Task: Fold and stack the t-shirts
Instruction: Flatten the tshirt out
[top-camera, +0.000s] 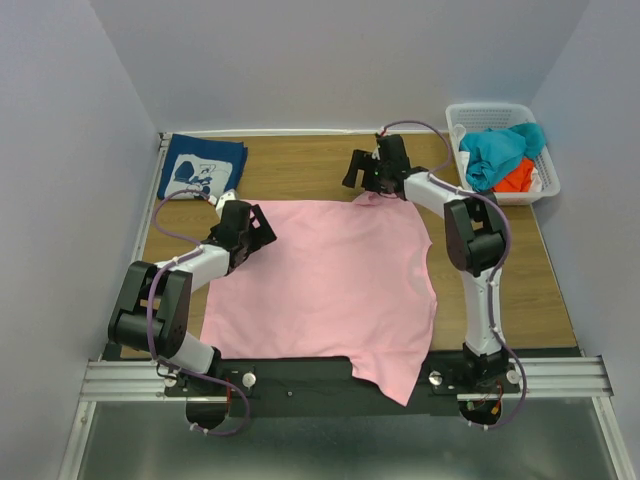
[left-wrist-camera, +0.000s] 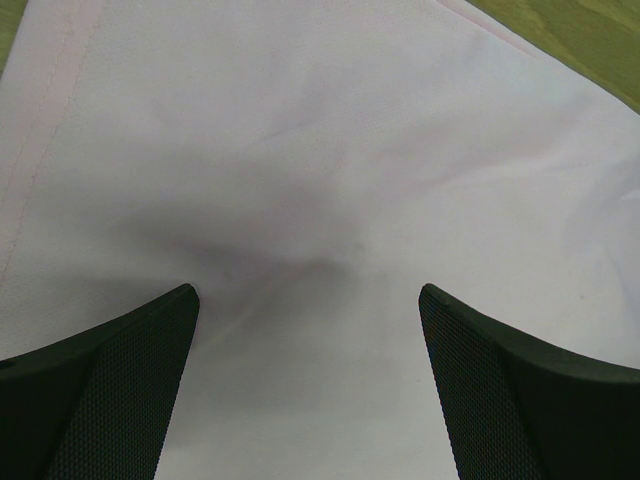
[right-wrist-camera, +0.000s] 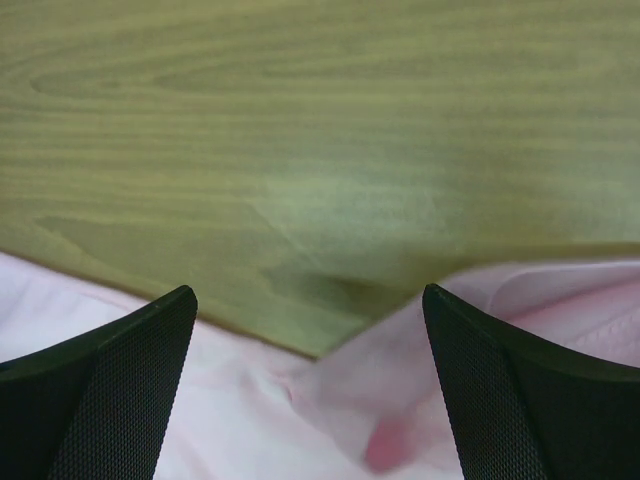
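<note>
The light pink t-shirt (top-camera: 330, 285) lies spread flat across the middle of the wooden table, one corner hanging over the near edge. The navy t-shirt with a white cartoon print (top-camera: 202, 168) lies folded at the far left corner. My left gripper (top-camera: 262, 228) is open over the pink shirt's far left corner; its wrist view shows only pink cloth (left-wrist-camera: 320, 180) between the fingers. My right gripper (top-camera: 362, 180) is open at the shirt's far edge, where the pink cloth (right-wrist-camera: 400, 390) meets bare wood (right-wrist-camera: 320, 130). Neither holds anything.
A white plastic basket (top-camera: 500, 115) at the far right holds teal and orange clothes (top-camera: 500, 150). Grey walls close the table on the left, back and right. A metal rail (top-camera: 340, 378) runs along the near edge.
</note>
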